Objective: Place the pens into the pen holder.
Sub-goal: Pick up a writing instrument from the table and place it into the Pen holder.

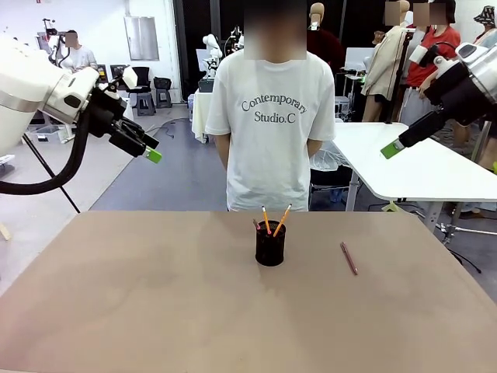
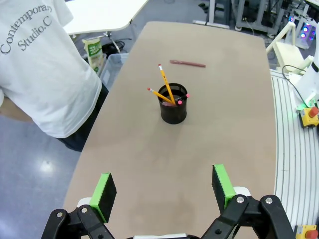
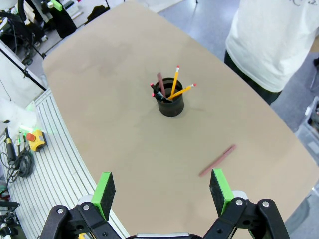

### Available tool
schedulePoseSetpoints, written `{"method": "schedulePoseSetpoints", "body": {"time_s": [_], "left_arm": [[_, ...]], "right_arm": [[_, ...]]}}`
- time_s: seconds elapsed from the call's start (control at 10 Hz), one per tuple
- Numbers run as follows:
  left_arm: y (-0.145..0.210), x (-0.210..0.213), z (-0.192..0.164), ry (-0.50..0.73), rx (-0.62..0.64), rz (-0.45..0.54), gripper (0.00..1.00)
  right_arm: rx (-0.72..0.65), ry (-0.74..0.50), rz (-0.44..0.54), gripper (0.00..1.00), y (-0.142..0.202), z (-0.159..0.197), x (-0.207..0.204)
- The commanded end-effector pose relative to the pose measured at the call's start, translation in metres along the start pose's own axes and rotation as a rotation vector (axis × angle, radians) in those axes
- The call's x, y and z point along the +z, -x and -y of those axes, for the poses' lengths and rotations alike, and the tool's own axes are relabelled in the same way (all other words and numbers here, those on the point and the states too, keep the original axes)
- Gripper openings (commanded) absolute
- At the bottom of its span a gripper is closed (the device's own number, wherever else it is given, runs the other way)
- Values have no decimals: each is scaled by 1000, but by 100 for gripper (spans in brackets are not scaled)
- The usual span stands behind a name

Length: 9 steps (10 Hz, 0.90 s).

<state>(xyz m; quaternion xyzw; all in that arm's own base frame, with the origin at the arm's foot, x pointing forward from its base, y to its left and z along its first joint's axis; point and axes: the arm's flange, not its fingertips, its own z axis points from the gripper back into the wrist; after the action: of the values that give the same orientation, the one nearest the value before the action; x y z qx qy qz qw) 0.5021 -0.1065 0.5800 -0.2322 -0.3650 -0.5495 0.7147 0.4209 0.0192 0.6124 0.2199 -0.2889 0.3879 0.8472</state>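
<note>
Looks most of the way through. Near the middle of the table [image 1: 116, 303], just in front of the person [image 1: 268, 132]: the pen holder [image 1: 270, 249], upright, already carrying two orange-yellow pencils [image 1: 265, 221] leaning apart, plus a black marker with a red end [image 3: 156, 94] and a brownish stick [image 3: 161, 81] tucked beside them.

Left to do, as far as can be judged: one brownish-pink pen [image 1: 349, 258], flat on the tabletop, well apart from the holder on the robot's right side, touched by nothing.

Left gripper [image 2: 163, 193]: raised high over the table, jaws spread wide, green pads bare, nothing between them. Right gripper [image 3: 162, 190]: likewise lifted and released, empty, with the loose pen nearer to it than the holder, so probably the arm to fetch it.

Hard to make out: the exact count of thin things inside the holder, lower ends lost in mesh and shadow. Small pink-red tips at the rim from the left wrist, eraser or cap, impossible to tell apart. Person's hands behind the back, hidden. From the front, far finger of each gripper hard to separate from the near one.
</note>
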Motion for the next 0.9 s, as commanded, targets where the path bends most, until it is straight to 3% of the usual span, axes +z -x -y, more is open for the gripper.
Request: {"method": "schedulePoseSetpoints", "body": {"time_s": [0.0, 0.8], "left_arm": [[0, 2, -1, -6, 1, -1, 100], [0, 2, -1, -6, 1, -1, 100]], "right_arm": [[3, -16, 18, 100, -1, -1, 0], [3, -16, 18, 100, -1, -1, 0]]}}
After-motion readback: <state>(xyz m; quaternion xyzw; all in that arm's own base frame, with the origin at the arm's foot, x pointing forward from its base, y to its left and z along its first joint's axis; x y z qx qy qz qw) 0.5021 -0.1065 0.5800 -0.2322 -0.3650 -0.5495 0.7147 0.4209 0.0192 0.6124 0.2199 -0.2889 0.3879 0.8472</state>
